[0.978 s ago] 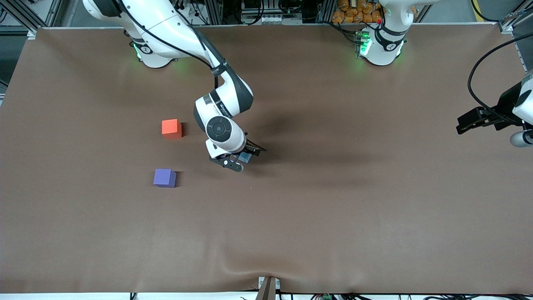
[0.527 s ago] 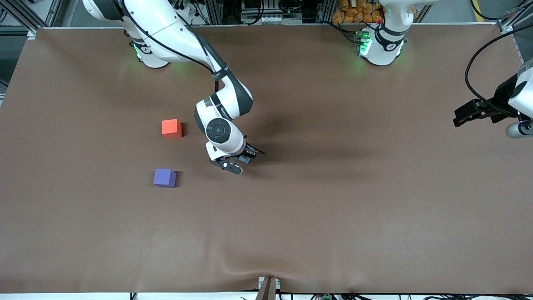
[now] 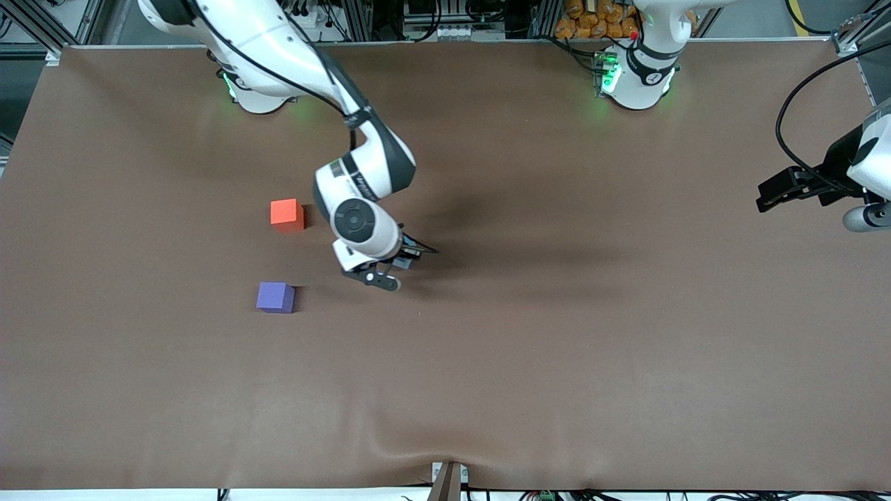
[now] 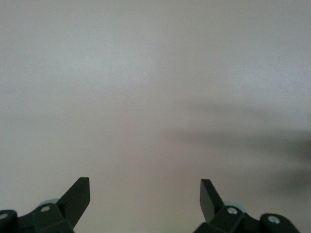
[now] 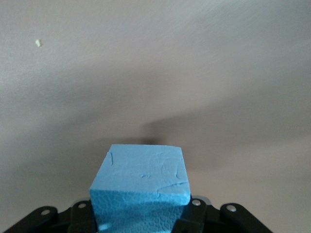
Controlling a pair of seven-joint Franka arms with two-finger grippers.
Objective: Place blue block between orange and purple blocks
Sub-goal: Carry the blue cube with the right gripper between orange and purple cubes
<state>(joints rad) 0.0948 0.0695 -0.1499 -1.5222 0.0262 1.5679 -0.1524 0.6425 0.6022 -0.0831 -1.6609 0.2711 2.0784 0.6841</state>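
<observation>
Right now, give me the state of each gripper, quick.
Right gripper: shut on the blue block, in the air over the table.
Left gripper: open, holding nothing, waiting at the left arm's end of the table.
</observation>
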